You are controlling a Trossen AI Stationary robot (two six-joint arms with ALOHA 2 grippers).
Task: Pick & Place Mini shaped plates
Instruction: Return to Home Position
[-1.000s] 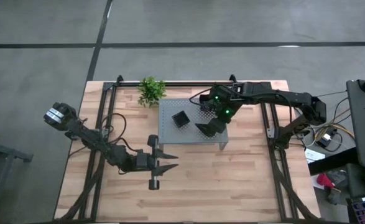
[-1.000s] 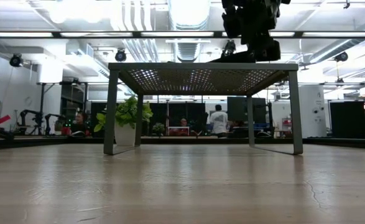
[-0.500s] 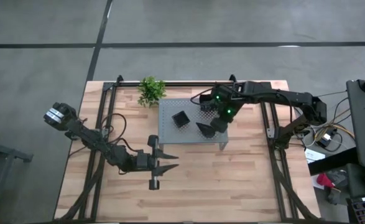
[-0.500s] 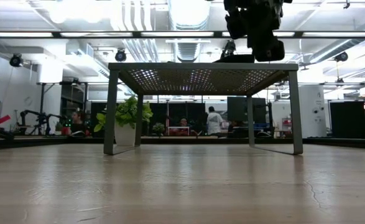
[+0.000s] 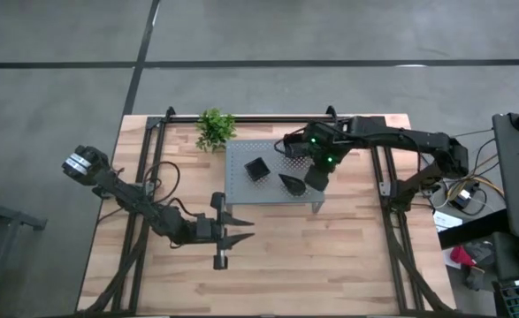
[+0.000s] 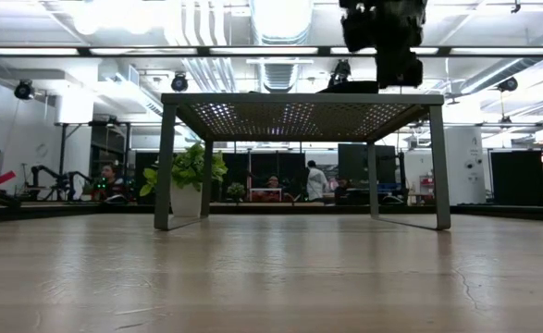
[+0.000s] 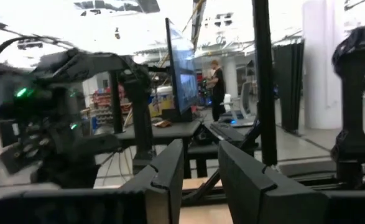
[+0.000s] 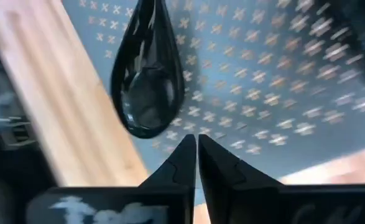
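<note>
**Clerk:** Entry one, the task's goods and where they lie?

**Checker:** Glossy black teardrop-shaped plates [image 5: 290, 184], stacked on the grey perforated metal stand [image 5: 241, 190], in its right half toward the near edge. Glossy black square plates with raised rims [image 5: 256, 169] form a second stack on the same stand, left of the teardrops. Each stack probably holds several, though the high view does not settle the count.

**Clerk:** Entry two, grippers?

**Checker:** Right gripper [image 5: 313, 179], above the stand's right side, just beside the teardrop stack and apart from it. Its fingers are drawn almost together with nothing between them. Left gripper [image 5: 240, 229], high over the light wooden table [image 5: 347, 256], near-left of the stand and well apart from it. Its fingers are spread and empty, and that arm waits.

**Clerk:** Other stock?

**Checker:** One small green potted plant [image 5: 215, 129], on the table off the stand's far-left corner.

**Clerk:** Step in hand?

**Checker:** By judgement the stacking is finished, and the step is the right arm's return to its rest pose.

**Clerk:** And the next move calls for?

**Checker:** A rise clear of the stand before any swing to the right, so the fingertips do not clip the top teardrop. No grasp is needed.
</note>
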